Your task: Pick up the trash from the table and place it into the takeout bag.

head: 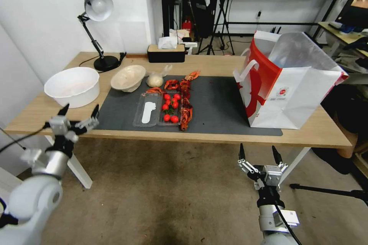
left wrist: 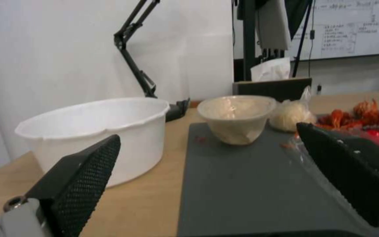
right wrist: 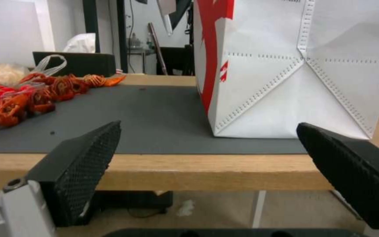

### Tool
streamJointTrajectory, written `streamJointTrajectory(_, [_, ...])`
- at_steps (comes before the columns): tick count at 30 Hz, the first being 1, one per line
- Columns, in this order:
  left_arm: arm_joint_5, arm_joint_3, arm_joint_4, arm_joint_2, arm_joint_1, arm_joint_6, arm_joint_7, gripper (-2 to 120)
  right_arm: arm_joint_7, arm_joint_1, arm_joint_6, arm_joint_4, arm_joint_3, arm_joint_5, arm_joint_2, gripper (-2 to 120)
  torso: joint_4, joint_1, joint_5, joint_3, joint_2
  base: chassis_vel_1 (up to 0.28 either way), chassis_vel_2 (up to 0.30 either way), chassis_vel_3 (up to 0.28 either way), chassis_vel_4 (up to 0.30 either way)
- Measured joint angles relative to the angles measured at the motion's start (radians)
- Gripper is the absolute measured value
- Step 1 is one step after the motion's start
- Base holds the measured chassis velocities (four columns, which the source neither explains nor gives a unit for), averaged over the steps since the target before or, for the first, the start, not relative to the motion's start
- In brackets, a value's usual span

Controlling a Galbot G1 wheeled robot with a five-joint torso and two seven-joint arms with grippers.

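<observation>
A long light-wood table point(head: 314, 132) crossed the middle of the head view, with a large dark grey mat point(head: 218, 107) on it. A boxy white-and-red paper takeout bag point(head: 285, 84) stood on the mat's right end. At centre left lay a clear plastic tray point(head: 157, 109), a shallow beige bowl point(head: 128, 77) and a knotted clear bag point(head: 155, 80) behind it. A round white plastic tub point(head: 72, 86) sat left of the mat, a black desk lamp point(head: 97, 26) behind it in the upper left.

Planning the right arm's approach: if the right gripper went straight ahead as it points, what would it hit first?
Probably the table edge: the open right gripper sits level with it, short of the table. The takeout bag stands beyond; depth is uncertain.
</observation>
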Motion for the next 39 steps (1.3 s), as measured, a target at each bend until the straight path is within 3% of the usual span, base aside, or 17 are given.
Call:
streamJointTrajectory(13, [0.075, 0.008, 0.051, -0.045, 0.072, -0.121, 0.006, 100, 0.008, -0.006, 0.006, -0.008, 0.0, 0.002, -0.003, 100, 0.0, 0.0, -0.0002, 0.0, 0.0, 0.0, 0.0, 0.0, 0.0])
streamJointTrajectory(39, [0.077, 0.041, 0.115, -0.045, 0.08, -0.182, 0.049, 100, 0.013, -0.006, 0.009, -0.023, 0.0, 0.004, 0.01, 100, 0.0, 0.0, -0.0002, 0.0, 0.0, 0.0, 0.0, 0.0, 0.0])
